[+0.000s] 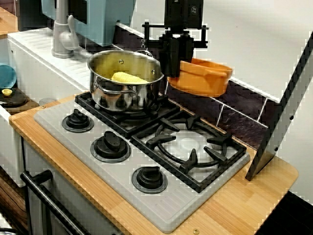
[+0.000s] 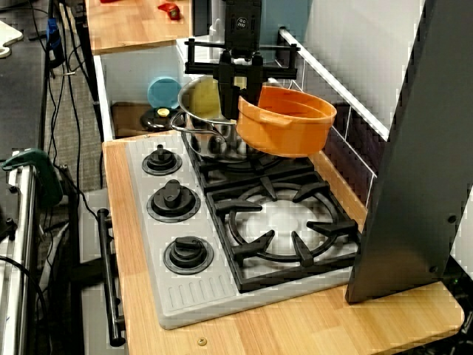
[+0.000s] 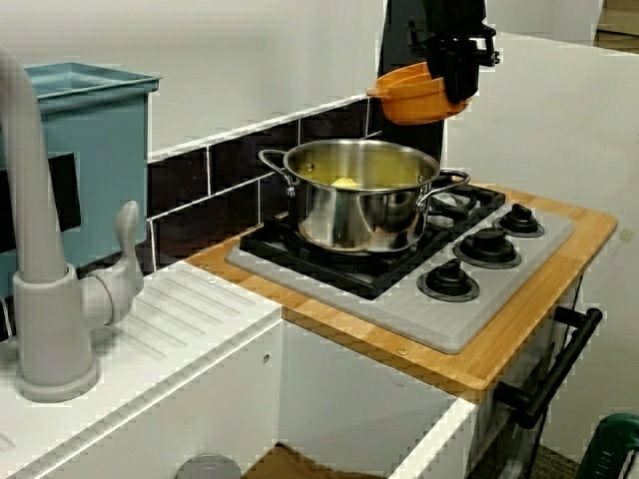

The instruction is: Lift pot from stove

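1. Orange plastic, the pot (image 1: 201, 78) hangs tilted in the air, clear of the stove (image 1: 161, 196) and above its back edge.
2. The gripper (image 1: 175, 64) pinches the pot's rim.
3. The steel pot (image 1: 125, 81) sits beside it on the rear burner.
4. The lift looks essentially done; next calls for a steady hold.

Steel pot (image 1: 124, 81), grey faucet (image 3: 45, 289)

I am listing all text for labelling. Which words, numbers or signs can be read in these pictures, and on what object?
Gripper, holding the orange pot: a small white mark on its black body, too small to read.
Stove knobs and steel pot: no text visible.
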